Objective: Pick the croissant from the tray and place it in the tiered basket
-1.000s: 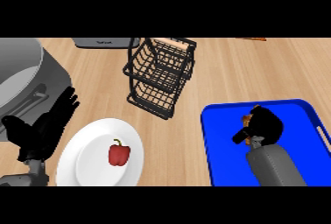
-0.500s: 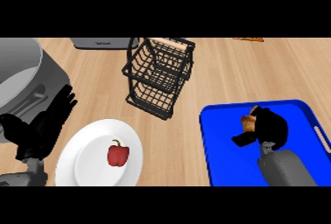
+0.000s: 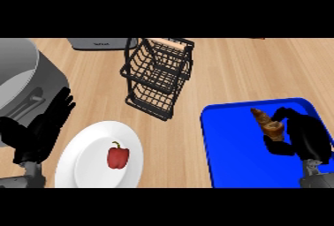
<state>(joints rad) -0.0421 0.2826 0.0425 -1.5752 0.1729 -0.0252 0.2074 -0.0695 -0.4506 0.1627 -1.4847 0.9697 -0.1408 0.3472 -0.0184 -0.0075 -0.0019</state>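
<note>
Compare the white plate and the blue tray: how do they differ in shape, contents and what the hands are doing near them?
The white plate is round; the blue tray is rectangular with a raised rim. The plate holds a red bell pepper; the tray is empty. The right hand curls round the croissant over the tray; the left hand rests open beside the plate. Both lie flat on the wooden counter.

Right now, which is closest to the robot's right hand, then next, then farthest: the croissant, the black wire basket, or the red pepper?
1. Brown croissant: in the right hand, over the blue tray.
2. Black wire tiered basket: up and left.
3. Red bell pepper: far left, on the white plate.
</note>
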